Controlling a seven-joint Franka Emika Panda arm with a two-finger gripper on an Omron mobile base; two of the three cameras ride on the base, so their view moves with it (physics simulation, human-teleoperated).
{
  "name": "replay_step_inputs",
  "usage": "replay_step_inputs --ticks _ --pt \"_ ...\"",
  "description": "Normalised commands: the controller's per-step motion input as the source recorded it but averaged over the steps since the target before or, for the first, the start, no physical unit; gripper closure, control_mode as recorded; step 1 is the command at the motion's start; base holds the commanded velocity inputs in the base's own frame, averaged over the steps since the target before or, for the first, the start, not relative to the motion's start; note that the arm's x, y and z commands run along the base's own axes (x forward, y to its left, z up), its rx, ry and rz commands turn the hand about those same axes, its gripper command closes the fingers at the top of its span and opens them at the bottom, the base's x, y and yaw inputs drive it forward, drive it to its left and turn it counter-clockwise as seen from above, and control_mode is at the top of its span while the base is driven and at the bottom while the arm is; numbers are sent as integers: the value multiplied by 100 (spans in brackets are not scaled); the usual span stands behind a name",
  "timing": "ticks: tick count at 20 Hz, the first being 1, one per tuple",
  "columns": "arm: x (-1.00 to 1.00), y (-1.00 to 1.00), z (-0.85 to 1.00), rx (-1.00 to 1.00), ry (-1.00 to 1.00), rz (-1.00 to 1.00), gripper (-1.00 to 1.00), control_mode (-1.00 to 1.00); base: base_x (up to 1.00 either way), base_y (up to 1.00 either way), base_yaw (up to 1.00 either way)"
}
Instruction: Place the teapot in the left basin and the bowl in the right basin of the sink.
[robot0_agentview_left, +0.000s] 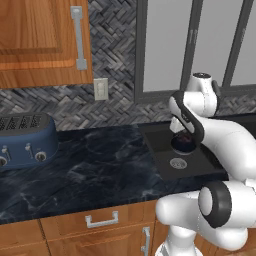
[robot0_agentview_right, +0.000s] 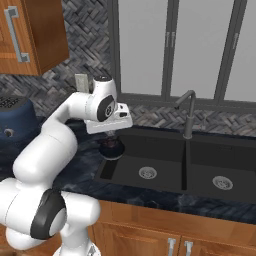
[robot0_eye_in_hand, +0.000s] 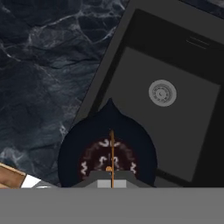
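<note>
Dark marble counter (robot0_agentview_left: 95, 165) runs along the kitchen wall, with the black sink (robot0_agentview_right: 165, 150) set into it. From the robot's hand hangs the teapot (robot0_agentview_right: 111, 148), up in the air over the left edge of the left basin (robot0_agentview_right: 150, 167). The gripper (robot0_agentview_right: 111, 136) is clamped on the thin handle on top, which I think is why the pot hangs straight down. In the hand view the pot (robot0_eye_in_hand: 109, 153) sits partly over the counter and partly over the basin, so it likely needs to go a bit more right before being let down. Right basin (robot0_agentview_right: 220, 177) lies past the faucet (robot0_agentview_right: 187, 112). Far left stands a blue toaster (robot0_agentview_left: 25, 140).
</note>
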Motion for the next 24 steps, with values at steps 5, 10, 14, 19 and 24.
replay_step_inputs --ticks 5,10,14,19,24 --pt "23 -21 -5 0 0 0 100 -100 0 0 0" --pt "13 -17 -14 0 0 0 100 -100 0 0 0" --pt "18 -12 -16 0 0 0 100 -100 0 0 0" --pt "19 -13 -19 0 0 0 100 -100 0 0 0" --pt "19 -8 -20 0 0 0 100 -100 0 0 0"
